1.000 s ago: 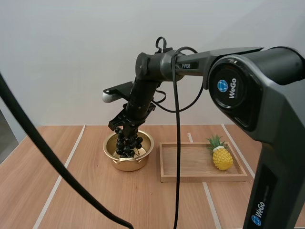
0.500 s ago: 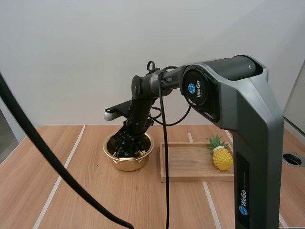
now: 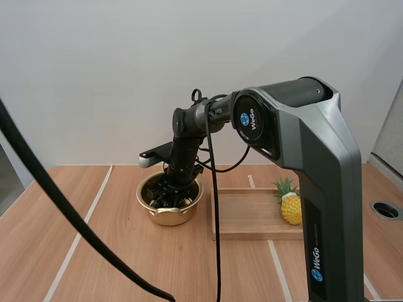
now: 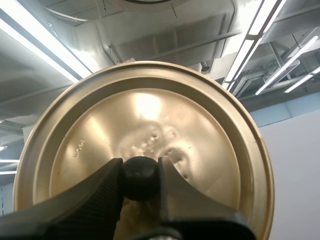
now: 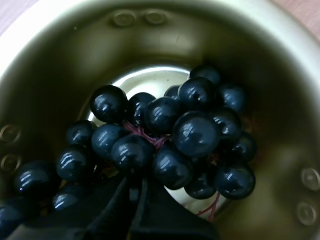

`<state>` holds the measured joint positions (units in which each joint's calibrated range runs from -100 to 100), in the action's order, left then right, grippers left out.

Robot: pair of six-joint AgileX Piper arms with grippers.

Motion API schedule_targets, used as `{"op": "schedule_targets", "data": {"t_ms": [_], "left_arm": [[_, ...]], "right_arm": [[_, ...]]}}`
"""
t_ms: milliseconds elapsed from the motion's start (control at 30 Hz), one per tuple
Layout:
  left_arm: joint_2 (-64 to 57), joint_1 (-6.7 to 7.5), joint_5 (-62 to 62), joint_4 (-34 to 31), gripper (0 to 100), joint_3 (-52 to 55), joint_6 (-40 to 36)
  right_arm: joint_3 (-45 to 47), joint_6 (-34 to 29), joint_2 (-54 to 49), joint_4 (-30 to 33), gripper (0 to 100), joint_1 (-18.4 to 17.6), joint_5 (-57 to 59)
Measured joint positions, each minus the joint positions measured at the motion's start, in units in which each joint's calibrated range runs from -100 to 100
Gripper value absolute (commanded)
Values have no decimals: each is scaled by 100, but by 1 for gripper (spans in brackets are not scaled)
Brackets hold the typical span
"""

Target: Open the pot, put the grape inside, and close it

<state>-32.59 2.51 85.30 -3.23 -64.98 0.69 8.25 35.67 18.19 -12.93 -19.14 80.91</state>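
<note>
Now | left tool (image 4: 141,171) clamps lid knob (image 4: 140,179) | right tool (image 5: 136,192) pinches glossy grapes (image 5: 195,132) in brassy pot (image 5: 282,95)

The left gripper (image 4: 140,174) holds the lid (image 4: 150,107) by its knob (image 4: 140,170). The two black fingers (image 4: 97,187) close on the round black knob from either side, tips pressed against it. The lid is a round, gold-coloured metal disc with a raised rim. Its knob side faces the camera, and a bright reflection lies above the knob.
</note>
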Motion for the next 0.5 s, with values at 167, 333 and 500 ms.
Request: {"op": "schedule_targets", "data": {"t_ms": [167,333,500], "left_arm": [[0,0,0,0,0,0,0],[0,0,0,0,0,0,13],[0,0,0,0,0,0,32]], "right_arm": [[0,0,0,0,0,0,0],[0,0,0,-12,21,-17,0],[0,-9,0,1,100,-18,-56]]}}
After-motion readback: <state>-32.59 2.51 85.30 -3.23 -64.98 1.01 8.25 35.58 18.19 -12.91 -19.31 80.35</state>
